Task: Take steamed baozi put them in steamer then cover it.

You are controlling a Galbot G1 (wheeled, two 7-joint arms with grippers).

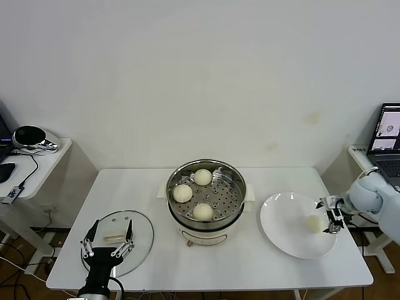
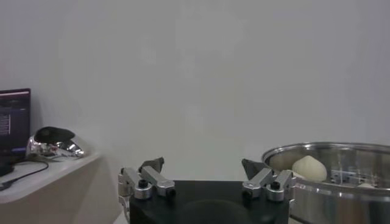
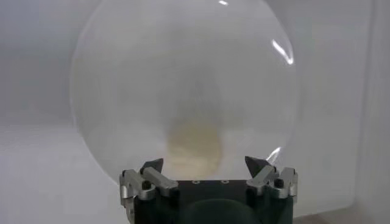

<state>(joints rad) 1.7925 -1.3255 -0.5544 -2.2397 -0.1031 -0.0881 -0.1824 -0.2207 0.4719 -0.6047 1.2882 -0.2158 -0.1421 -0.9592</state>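
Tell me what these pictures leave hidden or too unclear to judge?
- Head view: whether the right gripper touches the last baozi on the plate; too small.
- Right wrist view: that baozi is only a blur.
- Left wrist view: the lid beneath the left gripper is out of frame; the steamer is cut off by the edge, with one baozi showing.

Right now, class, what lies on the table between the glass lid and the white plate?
The steamer, holding three buns, stands between the lid and the plate; the head view shows this.
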